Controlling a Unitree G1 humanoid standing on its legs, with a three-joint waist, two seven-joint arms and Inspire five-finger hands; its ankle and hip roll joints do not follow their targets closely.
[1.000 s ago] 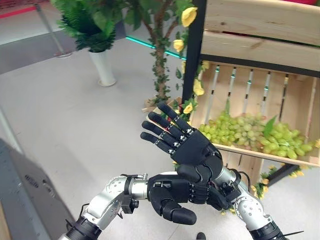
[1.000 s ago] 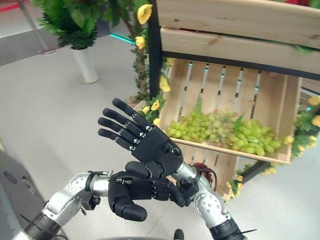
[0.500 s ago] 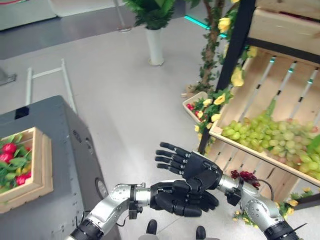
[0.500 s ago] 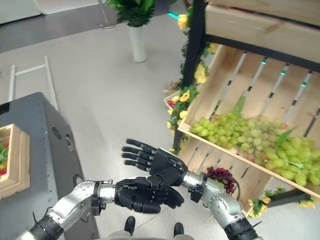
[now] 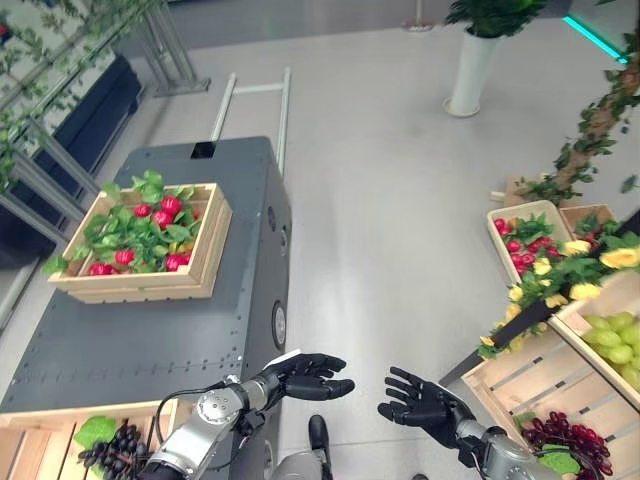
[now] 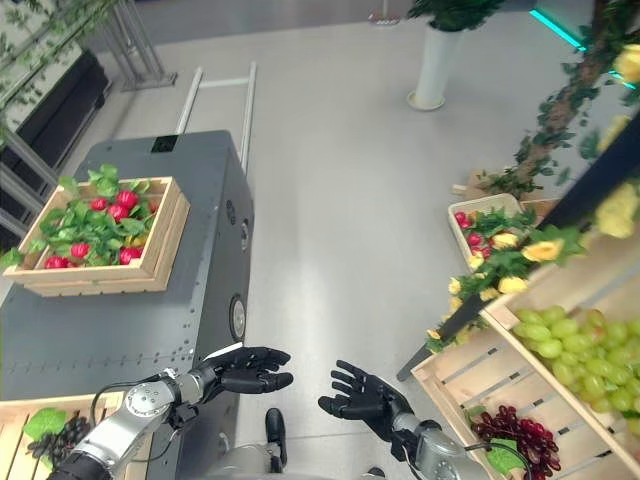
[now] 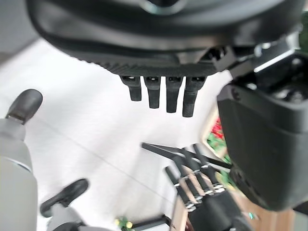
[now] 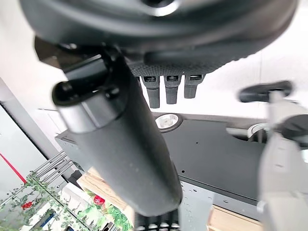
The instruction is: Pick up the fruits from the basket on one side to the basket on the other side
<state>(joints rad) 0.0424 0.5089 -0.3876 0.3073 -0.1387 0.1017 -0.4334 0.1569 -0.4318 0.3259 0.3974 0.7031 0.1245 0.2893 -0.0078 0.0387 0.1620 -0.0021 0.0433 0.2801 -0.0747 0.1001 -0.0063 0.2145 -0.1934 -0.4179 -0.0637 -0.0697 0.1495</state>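
A wooden crate (image 5: pixel 213 248) of red fruits (image 5: pixel 161 214) among green leaves stands on a grey metal cabinet (image 5: pixel 150 340). At the cabinet's near corner, a second crate (image 5: pixel 60 416) holds dark grapes (image 5: pixel 112 446). My left hand (image 5: pixel 305 375) hovers open and empty off the cabinet's near right corner, fingers (image 7: pixel 159 94) straight. My right hand (image 5: pixel 422 405) floats open and empty a short gap to its right, over the floor. To the right, a slanted crate holds green grapes (image 6: pixel 568 350), and a lower one holds dark red grapes (image 6: pixel 515 436).
A small basket of red fruits (image 5: pixel 528 236) sits on the floor among yellow flowers (image 5: pixel 585 262). A white vase (image 5: pixel 470 70) with a plant stands far back. A white rail frame (image 5: pixel 255 100) lies beyond the cabinet. Open grey floor lies between the cabinet and the shelf.
The camera has swung left and down, bringing the cabinet and its crates into sight. My two hands, stacked together before, have come apart and dropped lower.
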